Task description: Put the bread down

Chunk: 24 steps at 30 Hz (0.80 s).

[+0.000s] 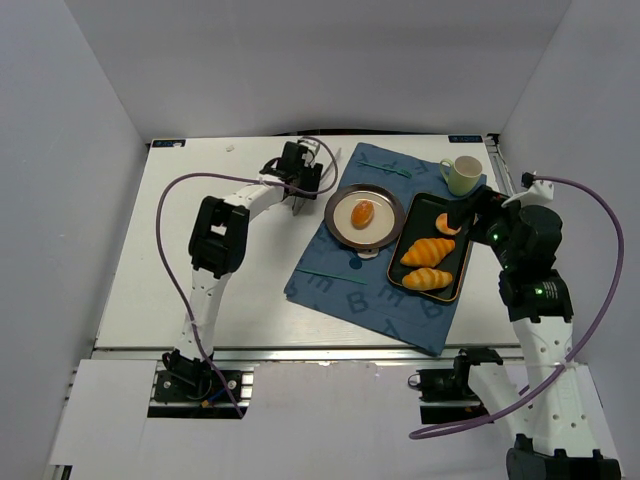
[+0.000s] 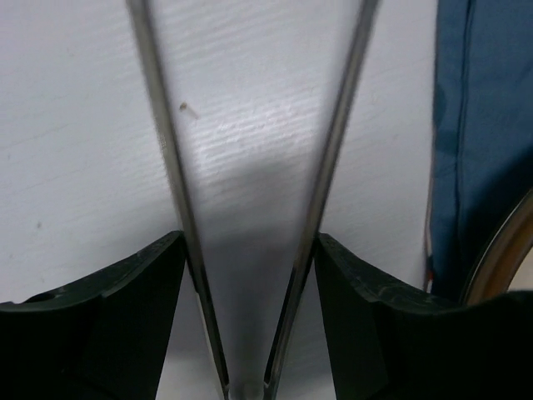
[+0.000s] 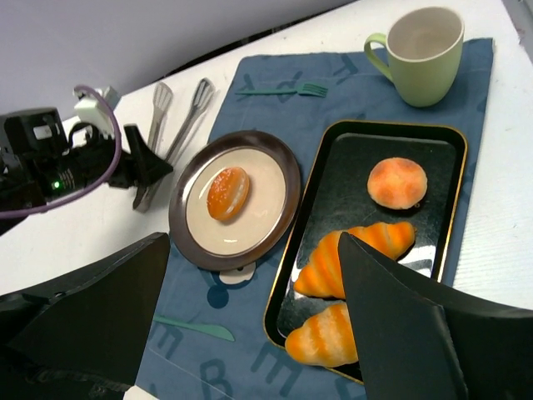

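Observation:
The bread (image 1: 363, 212), a small golden-orange oval roll, lies on the round brown-rimmed plate (image 1: 330, 215); it also shows in the right wrist view (image 3: 227, 192) on that plate (image 3: 258, 225). My left gripper (image 1: 298, 195) is left of the plate, over the white table, with its fingers against both arms of metal tongs (image 2: 171, 158), near their hinge. The tongs (image 3: 179, 125) are spread and hold nothing. My right gripper (image 1: 460, 215) hovers open and empty above the black tray (image 1: 425, 215), its fingers (image 3: 92, 308) wide apart.
The tray (image 3: 350, 183) holds two large croissants (image 3: 354, 250) and a round orange bun (image 3: 397, 182). A green cup (image 1: 462, 174) stands behind it. A blue cloth (image 1: 340, 290) lies under the plate and tray. White walls close in the table.

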Available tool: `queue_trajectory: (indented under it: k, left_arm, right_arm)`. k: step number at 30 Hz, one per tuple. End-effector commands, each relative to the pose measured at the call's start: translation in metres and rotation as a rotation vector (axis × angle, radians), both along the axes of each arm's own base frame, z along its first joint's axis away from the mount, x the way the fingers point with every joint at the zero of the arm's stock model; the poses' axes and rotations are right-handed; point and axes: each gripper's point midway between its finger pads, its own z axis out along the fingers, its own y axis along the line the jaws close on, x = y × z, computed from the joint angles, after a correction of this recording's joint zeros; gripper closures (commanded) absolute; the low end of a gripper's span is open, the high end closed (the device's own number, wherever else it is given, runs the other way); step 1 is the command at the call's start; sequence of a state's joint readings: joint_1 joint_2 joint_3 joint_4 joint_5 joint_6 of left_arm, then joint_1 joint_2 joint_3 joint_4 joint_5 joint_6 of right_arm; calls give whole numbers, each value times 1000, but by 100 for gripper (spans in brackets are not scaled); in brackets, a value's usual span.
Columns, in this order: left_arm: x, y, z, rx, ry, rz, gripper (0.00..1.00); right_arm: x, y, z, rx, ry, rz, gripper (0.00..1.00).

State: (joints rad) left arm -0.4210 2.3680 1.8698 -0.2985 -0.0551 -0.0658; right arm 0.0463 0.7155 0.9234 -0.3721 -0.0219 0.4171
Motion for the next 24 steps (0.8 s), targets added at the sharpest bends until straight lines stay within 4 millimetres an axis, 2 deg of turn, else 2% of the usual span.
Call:
queue_trajectory:
  k: [1,6,10,12,13,14,16,17,19,20,21,23,24]
  left_arm:
    - [22,-18,29,-51,-88,-46,25]
    - [25,-12,31,-34,-112,-11,12]
    - [30,4,47,-8,-135,36,9]
    - [29,15,51,11,-129,57,2]
    - [29,18,55,14,-136,65,2]
    - [28,22,75,9,-168,76,2]
    - [25,31,93,16,-203,104,2]
    - [24,36,121,2,-245,121,2]
    - [22,46,152,9,-282,145,2]
    - [18,50,180,-3,-316,152,2]
    - [12,54,189,8,-306,149,2]
    - [1,56,230,-27,-341,136,2]
    - [-10,56,235,-35,-317,125,2]
  right_arm:
    - [6,4,15,-5,-69,23,12]
    - [8,3,18,-11,-73,21,11]
    - [8,4,20,-14,-78,29,11]
    - [7,5,23,-13,-83,34,11]
    - [7,5,24,-13,-84,35,11]
    - [8,5,23,-14,-78,34,11]
    - [8,5,31,-20,-89,39,11]
    - [7,5,29,-20,-73,40,11]
    - [6,6,37,-32,-77,51,11]
    - [4,9,37,-35,-71,72,11]
    - [3,9,39,-37,-66,71,11]
    - [-2,13,44,-30,-65,93,11]
    - [-4,14,45,-27,-63,100,11]
